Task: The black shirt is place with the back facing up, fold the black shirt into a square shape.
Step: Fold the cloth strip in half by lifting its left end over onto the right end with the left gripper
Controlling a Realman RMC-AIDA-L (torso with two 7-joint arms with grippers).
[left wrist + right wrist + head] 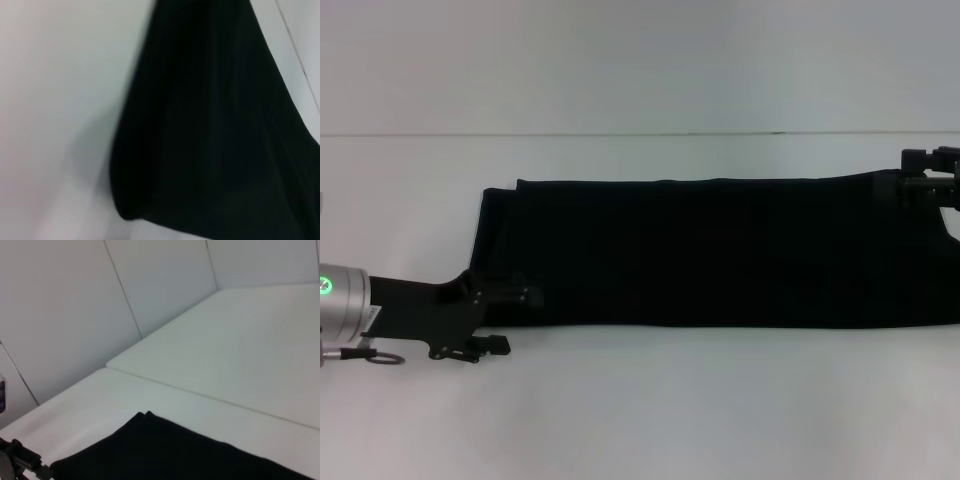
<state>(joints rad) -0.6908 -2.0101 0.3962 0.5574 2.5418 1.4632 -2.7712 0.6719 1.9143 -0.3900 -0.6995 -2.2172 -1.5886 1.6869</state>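
Note:
The black shirt lies on the white table as a long, narrow strip folded lengthwise, plain black side up; no lettering shows. My left gripper is at the strip's near left corner, open. One finger is over the cloth edge and the other is over the bare table. My right gripper is at the strip's far right corner, over the cloth. The left wrist view shows a rounded folded edge of the shirt. The right wrist view shows a shirt corner.
A seam crosses the table behind the shirt, with more white tabletop beyond it. Bare tabletop runs along the near side of the strip and to its left. The right wrist view shows a table seam and wall panels.

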